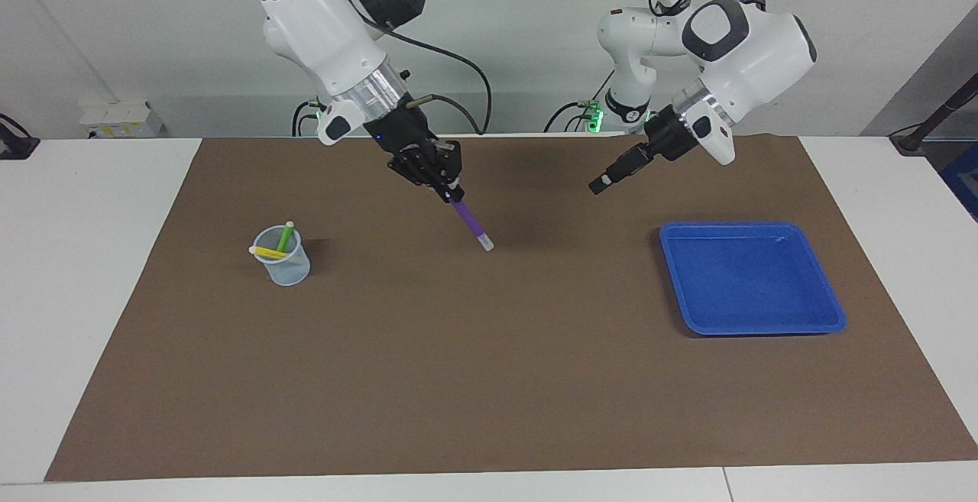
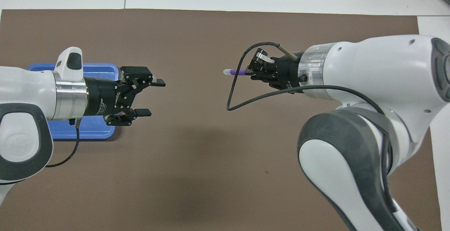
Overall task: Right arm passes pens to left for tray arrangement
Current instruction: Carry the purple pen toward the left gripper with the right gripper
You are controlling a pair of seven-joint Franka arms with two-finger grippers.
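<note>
A white bench (image 1: 92, 296) under a pale wall is covered by a brown mat (image 1: 474, 380). The blue tray (image 1: 752, 279) lies below the left gripper (image 2: 152, 96), jaws apart. The purple pen (image 1: 470, 221) is clamped in the right gripper (image 1: 452, 195); two pens stand in a cup (image 1: 284, 257).

In the overhead view the left arm (image 2: 24, 118) covers most of the blue tray (image 2: 105, 70), leaving only strips along its top and bottom edges exposed. The right gripper (image 2: 254, 73) hides all but the pale end and a short length of the shaft of the purple pen (image 2: 235, 71). In the facing view the green pen (image 1: 285, 238) and yellow pen (image 1: 267, 253) stand in the translucent cup (image 1: 283, 259), their lower ends only dimly visible through its wall. The upper links of both arms run off the top edge.
</note>
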